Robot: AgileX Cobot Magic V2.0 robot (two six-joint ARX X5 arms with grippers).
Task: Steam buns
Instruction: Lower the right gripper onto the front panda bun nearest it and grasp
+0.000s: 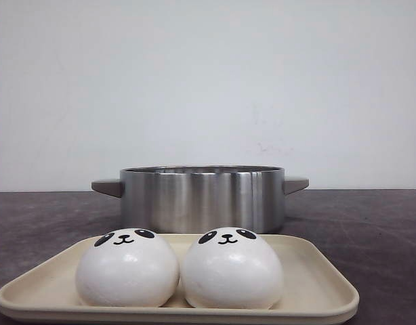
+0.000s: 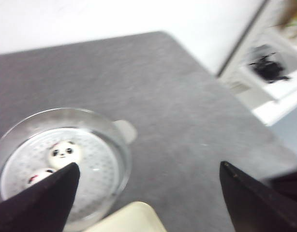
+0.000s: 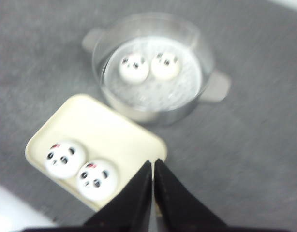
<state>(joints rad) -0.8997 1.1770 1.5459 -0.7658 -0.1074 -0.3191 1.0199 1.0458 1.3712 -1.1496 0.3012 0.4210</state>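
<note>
Buns: four of them in all, white domes with panda faces, split two and two. One pair sits on the cream tray nearest the robot, touching side by side, the left tray bun and the right tray bun each resting flat side down with the painted face up on the crown and tipped toward the front camera. They are round things (no real long axis to speak of), so the face is the only cue to which way they point.

The other pair lies inside the steel pot, which stands on the dark grey table just behind the tray. From the right wrist camera the two pot buns rest close beside each other on the perforated steamer plate, faces upward, both off to one side of the plate's middle. The pot's two grey handles stick out left and right.

The left gripper hangs above the table with its dark fingers spread wide apart, nothing between them; the pot and a corner of the tray show beneath. The right gripper is up over the tray's edge with its fingers pressed together, tip to tip, holding nothing. Both wrist views are rather blurred.
</note>
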